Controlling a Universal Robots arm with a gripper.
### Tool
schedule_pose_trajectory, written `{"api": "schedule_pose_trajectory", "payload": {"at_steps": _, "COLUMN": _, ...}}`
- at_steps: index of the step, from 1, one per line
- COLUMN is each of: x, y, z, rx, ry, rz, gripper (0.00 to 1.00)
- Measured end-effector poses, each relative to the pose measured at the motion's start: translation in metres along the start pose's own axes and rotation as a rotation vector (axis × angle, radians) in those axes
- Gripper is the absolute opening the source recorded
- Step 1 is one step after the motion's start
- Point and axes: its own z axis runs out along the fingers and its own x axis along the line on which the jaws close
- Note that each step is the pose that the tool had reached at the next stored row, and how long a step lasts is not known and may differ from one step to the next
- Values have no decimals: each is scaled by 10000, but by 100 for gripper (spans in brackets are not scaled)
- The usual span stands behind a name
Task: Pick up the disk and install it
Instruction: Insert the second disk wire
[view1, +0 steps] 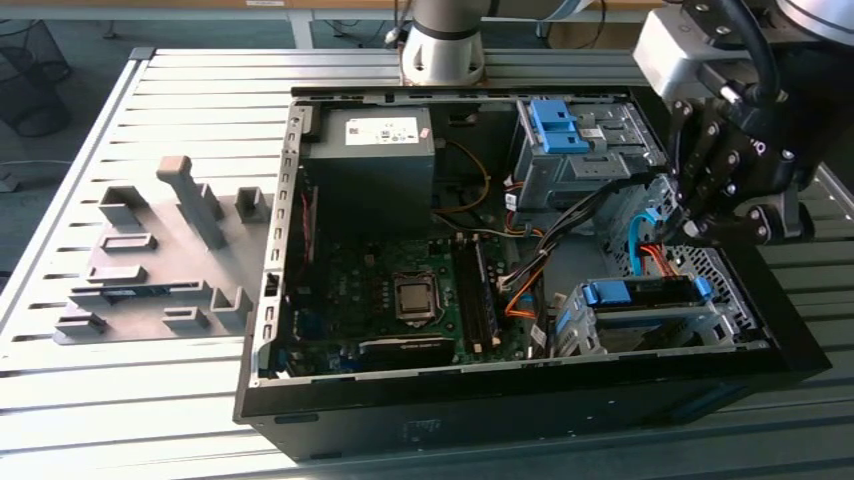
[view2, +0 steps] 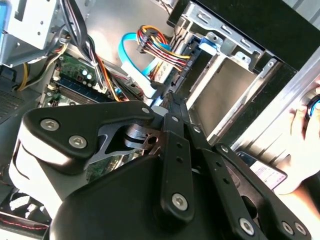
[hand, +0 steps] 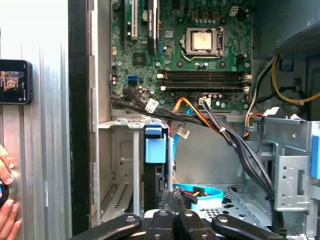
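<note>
Gripper (view1: 690, 228): poised inside the open case (view1: 280, 200), above the corner nearest the lower drive cage (view1: 567, 320). Fingers (view2: 169, 107) pressed together to one narrow tip, the end of the blue ribbon cable between them; tip close to the coloured wire bundle (view2: 157, 40), contact not certain.

Disk (view1: 641, 322): apparently lying in that lower cage, blue carrier edge uppermost, silver body largely hidden behind the cage bars; fully seated or not, cannot tell.

Handling, as a judgement: stiff metal block, fairly heavy for its bulk, smooth and a little slippery on the flat faces, sensitive to knocks. Best taken across the two long edges on the carrier frame, near the middle for balance, clear of the connector end and the label face. Cables crowding the cage, so easily snagged.

Person's hand (hand: 6, 197) resting on the table beside the case.
</note>
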Motion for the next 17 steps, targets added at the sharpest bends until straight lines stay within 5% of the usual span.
{"api": "schedule_pose_trajectory", "payload": {"at_steps": 5, "x": -52, "y": -2, "z": -63, "rx": -12, "ry": 53, "rz": -2, "gripper": 11}}
{"api": "schedule_pose_trajectory", "payload": {"at_steps": 8, "x": -81, "y": -2, "z": -74, "rx": -36, "ry": 143, "rz": -6, "gripper": 11}}
{"api": "schedule_pose_trajectory", "payload": {"at_steps": 14, "x": -175, "y": -5, "z": -62, "rx": -192, "ry": 226, "rz": -9, "gripper": 12}}
{"api": "schedule_pose_trajectory", "payload": {"at_steps": 17, "x": -193, "y": -5, "z": -46, "rx": -214, "ry": 412, "rz": -14, "gripper": 18}}
